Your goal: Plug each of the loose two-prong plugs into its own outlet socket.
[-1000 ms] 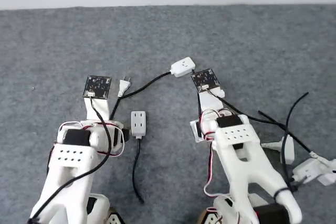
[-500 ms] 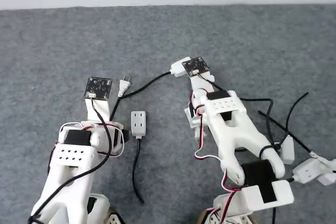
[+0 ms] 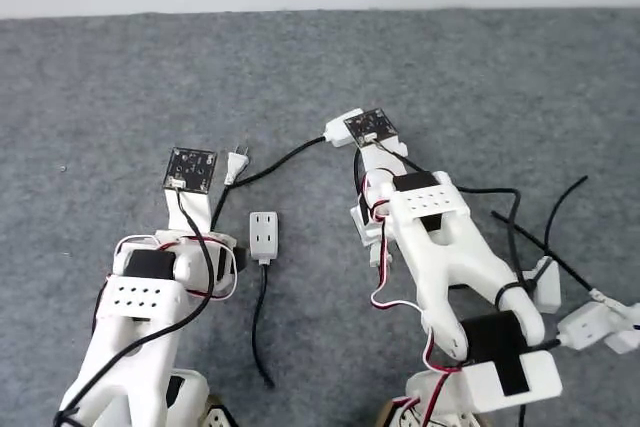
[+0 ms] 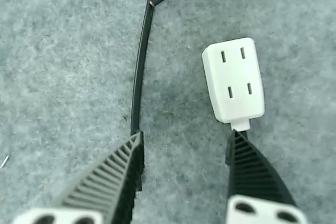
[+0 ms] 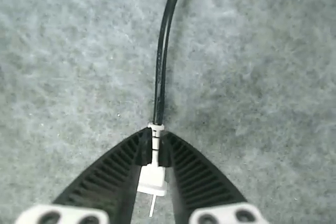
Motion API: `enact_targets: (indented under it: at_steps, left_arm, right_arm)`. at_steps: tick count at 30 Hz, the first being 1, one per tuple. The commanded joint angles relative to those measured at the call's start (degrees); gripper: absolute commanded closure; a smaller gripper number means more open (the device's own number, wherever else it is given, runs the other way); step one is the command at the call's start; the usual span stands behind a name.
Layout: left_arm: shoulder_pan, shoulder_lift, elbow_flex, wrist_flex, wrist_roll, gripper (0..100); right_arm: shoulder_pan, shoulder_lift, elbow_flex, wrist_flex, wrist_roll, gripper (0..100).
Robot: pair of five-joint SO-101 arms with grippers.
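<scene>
On the grey carpeted table, the left gripper hangs spread wide just short of the white outlet block. The right gripper is clenched on what looks like a white two-prong plug, whose black cord lies across the carpet.

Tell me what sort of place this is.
Likely a robotics test bench: left arm and right arm on a grey felt-like mat, a loose outlet block between them, the right gripper holding a plug.
</scene>
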Motion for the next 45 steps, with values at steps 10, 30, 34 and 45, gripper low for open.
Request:
enact_targets:
  at_steps: [10, 30, 34, 45]
  left_arm:
    - [0.00, 0.09, -0.48, -1.32, -0.79, 76]
    - [0.00, 0.18, -0.48, -1.23, -0.79, 76]
    - [0.00, 0.35, -0.48, -1.23, -0.79, 76]
    - [0.09, 0.44, -0.40, -1.05, -0.79, 76]
  right_arm:
    - [-1.27, -0.22, -0.26, 0.13, 0.79, 89.5]
    - [-3.65, 3.56, -0.97, 0.31, 0.97, 91.4]
    - [-3.65, 7.78, -5.71, 4.26, 0.97, 91.4]
    - [-3.21, 14.02, -12.40, 9.36, 0.70, 99.1]
